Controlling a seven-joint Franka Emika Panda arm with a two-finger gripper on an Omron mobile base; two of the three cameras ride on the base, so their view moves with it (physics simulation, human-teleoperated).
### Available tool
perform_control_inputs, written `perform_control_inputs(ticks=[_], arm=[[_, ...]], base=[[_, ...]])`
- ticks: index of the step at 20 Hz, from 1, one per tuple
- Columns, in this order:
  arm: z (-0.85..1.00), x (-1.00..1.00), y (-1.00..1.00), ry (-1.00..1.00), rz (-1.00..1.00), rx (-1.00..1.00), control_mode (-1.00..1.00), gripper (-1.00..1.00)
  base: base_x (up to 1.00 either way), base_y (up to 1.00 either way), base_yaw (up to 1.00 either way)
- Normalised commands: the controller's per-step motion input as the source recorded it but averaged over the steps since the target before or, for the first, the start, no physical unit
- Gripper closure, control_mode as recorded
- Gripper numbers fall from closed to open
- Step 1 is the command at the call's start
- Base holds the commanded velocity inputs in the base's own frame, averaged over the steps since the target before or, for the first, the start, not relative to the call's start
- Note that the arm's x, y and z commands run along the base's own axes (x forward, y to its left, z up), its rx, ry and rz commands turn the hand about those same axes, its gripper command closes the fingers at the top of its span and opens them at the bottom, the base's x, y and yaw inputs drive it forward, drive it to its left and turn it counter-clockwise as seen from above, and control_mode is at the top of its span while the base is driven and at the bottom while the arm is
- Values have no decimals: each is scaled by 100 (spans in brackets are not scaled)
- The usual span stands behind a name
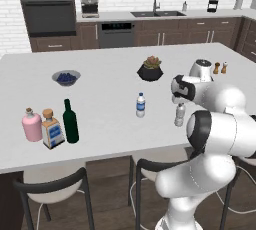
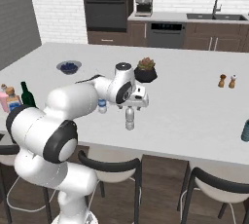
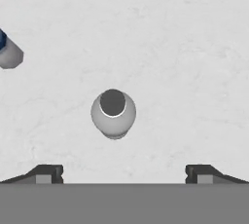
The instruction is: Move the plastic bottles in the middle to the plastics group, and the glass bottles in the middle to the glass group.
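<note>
My gripper (image 3: 124, 173) hangs open straight above the plain greyish-clear plastic bottle (image 3: 113, 113), which stands upright on the white island (image 1: 100, 94) near its front edge. The fingertips (image 3: 46, 173) are spread wide and clear of it. This bottle (image 1: 179, 115) stands below the hand (image 2: 130, 105). The blue-labelled plastic bottle (image 1: 140, 105) stands a little to its left. The dark green glass bottle (image 1: 70, 121) stands at the far left, beside the glass group: a pink corked bottle (image 1: 31, 125) and a square blue-labelled bottle (image 1: 52, 130). The plastics group is out of view.
A potted plant (image 1: 150, 69) and a bowl of blueberries (image 1: 66, 77) sit further back on the island. Salt and pepper shakers (image 1: 220, 67) stand at the right. A teal object (image 2: 245, 131) is cut by the right edge. Dark chairs (image 1: 50, 184) line the near side.
</note>
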Motion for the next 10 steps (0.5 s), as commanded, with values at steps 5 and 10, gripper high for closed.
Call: perform_control_inputs(ticks=[5, 10], arm=[[-16, 5, 0, 0, 0, -13, -100, -100], [-25, 12, -5, 0, 0, 0, -100, -100]], base=[[0, 0, 0], [0, 0, 0]])
